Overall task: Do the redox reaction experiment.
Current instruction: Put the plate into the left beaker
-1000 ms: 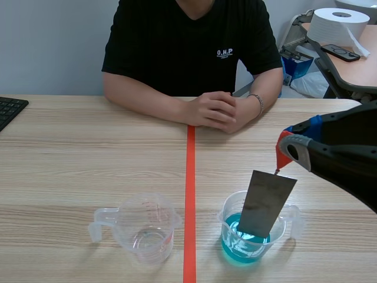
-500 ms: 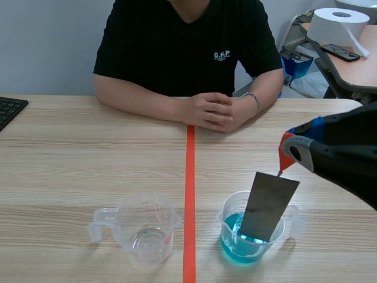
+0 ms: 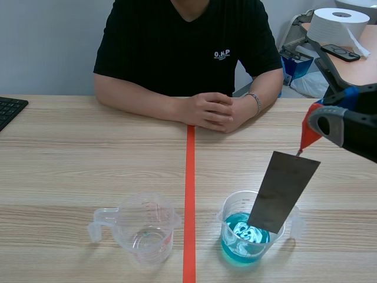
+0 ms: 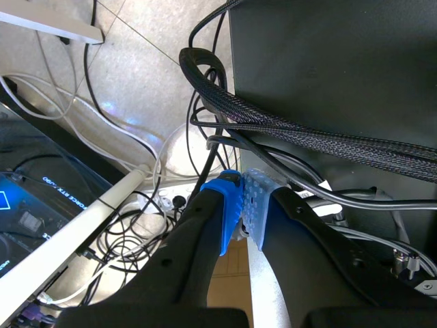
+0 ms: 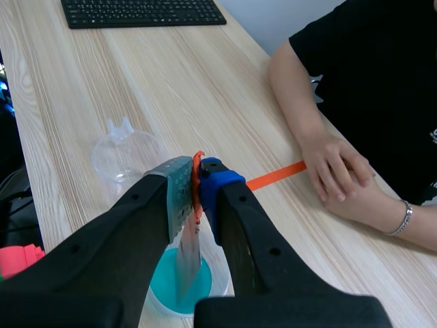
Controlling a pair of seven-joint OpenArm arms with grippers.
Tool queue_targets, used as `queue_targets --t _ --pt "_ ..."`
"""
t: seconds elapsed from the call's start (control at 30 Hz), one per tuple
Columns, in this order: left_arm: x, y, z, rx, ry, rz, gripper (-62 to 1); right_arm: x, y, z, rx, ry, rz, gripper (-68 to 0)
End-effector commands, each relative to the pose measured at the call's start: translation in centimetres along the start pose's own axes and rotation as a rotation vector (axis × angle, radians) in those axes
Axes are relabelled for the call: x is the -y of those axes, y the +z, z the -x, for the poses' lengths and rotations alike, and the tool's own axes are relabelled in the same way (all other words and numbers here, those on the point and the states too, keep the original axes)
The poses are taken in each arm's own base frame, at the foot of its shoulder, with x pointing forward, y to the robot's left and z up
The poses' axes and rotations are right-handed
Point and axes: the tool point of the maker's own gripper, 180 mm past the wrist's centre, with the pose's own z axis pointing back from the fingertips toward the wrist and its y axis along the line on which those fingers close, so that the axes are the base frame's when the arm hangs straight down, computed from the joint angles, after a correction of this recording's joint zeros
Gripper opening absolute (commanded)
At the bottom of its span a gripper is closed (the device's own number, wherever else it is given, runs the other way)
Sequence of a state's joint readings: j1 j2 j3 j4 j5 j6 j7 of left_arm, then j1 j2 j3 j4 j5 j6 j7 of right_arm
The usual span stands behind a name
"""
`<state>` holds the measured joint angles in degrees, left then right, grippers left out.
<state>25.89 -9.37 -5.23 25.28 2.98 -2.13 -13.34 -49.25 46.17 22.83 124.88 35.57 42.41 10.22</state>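
Note:
My right gripper (image 3: pixel 307 137) hangs above the table's right side, shut on a small orange-red clip (image 5: pixel 197 179). A grey metal plate (image 3: pixel 283 191) dangles from the clip, tilted. Its lower end sits at the mouth of a clear plastic cup (image 3: pixel 233 219) of blue liquid (image 3: pixel 239 241); the right wrist view shows the plate (image 5: pixel 188 257) over the blue liquid (image 5: pixel 165 287). A second clear cup (image 3: pixel 144 226) stands left of the orange line, with only a little clear liquid. My left gripper (image 4: pixel 242 203) is shut on nothing, down among cables off the table.
A person sits across the table with clasped hands (image 3: pixel 217 111) resting near the orange tape line (image 3: pixel 189 194). A black keyboard (image 3: pixel 9 110) lies at the far left edge. Bare wood lies between the cups and the person.
My right gripper has risen and shifted right, drawing the metal plate up out of the blue liquid. The liquid now swirls. The person leaned slightly.

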Motion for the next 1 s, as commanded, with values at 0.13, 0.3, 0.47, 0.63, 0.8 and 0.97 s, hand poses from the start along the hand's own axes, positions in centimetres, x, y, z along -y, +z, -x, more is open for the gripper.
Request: queue_targets --t 0.13,0.3,0.47,0.63,0.8,0.97 --pt "0.0 0.2 -0.1 0.009 0.000 0.002 -58.2 -0.5 -0.4 -2.8 0.058 0.053 -0.027 -66.9" --pt "0.0 0.2 -0.1 0.009 0.000 0.002 -58.2 -0.8 -0.5 -3.9 0.070 0.057 -0.035 -66.9" --pt "0.0 0.2 -0.1 0.009 0.000 0.002 -58.2 -0.7 -0.4 -4.8 0.087 0.065 -0.031 -66.9" --pt "0.0 0.2 -0.1 0.009 0.000 0.002 -58.2 -0.4 -0.3 -5.0 0.081 0.061 -0.022 -66.9" --pt "0.0 0.2 -0.1 0.009 0.000 0.002 -58.2 -0.4 -0.3 -5.0 0.079 0.058 -0.022 -66.9" --pt "0.0 0.2 -0.1 0.010 0.000 0.002 -58.2 -0.4 -0.3 -5.3 0.088 0.065 -0.028 -66.9"
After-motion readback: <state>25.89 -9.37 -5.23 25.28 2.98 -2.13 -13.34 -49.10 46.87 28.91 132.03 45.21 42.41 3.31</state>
